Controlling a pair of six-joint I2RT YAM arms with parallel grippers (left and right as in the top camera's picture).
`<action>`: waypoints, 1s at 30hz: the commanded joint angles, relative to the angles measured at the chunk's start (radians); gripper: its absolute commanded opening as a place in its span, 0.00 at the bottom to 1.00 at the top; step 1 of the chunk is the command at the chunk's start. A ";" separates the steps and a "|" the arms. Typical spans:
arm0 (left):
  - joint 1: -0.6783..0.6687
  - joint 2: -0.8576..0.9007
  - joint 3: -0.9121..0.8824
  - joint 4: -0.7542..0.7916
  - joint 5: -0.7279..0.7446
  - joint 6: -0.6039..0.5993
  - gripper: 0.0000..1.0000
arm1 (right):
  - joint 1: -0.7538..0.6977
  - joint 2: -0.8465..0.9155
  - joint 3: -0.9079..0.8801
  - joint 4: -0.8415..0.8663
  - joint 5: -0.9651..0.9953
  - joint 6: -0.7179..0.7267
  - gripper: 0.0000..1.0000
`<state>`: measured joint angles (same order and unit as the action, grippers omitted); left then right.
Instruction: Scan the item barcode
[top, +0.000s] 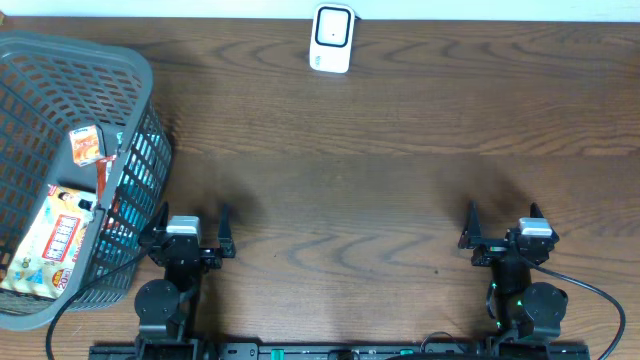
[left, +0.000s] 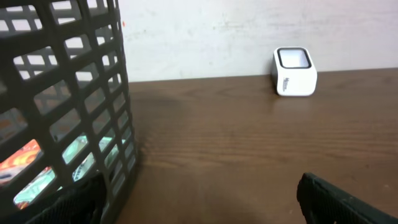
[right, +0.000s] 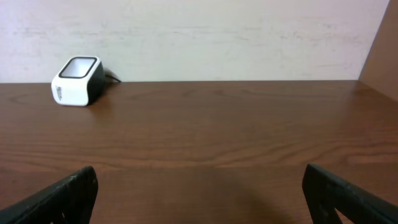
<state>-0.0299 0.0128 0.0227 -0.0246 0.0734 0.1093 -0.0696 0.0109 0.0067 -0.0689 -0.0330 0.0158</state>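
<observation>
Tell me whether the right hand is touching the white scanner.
Apart. The overhead view shows the scanner at the far edge of the table and the right hand near the front edge, bare wood between them.

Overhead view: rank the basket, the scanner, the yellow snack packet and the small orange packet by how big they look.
1. grey basket, by far the largest
2. yellow snack packet, lying in the basket
3. white scanner
4. small orange packet, less than half the size of the scanner, so those two are not close
</observation>
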 joint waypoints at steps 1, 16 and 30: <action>-0.002 -0.009 -0.019 0.001 0.025 0.010 0.98 | 0.006 -0.005 -0.001 -0.003 0.005 0.013 0.99; -0.002 0.010 0.092 -0.027 0.211 -0.102 0.98 | 0.006 -0.005 -0.001 -0.003 0.005 0.013 0.99; -0.002 0.505 0.706 -0.377 0.211 -0.108 0.98 | 0.006 -0.005 -0.001 -0.003 0.005 0.013 0.99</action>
<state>-0.0299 0.4183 0.6022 -0.3397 0.2657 0.0143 -0.0696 0.0109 0.0067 -0.0685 -0.0322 0.0158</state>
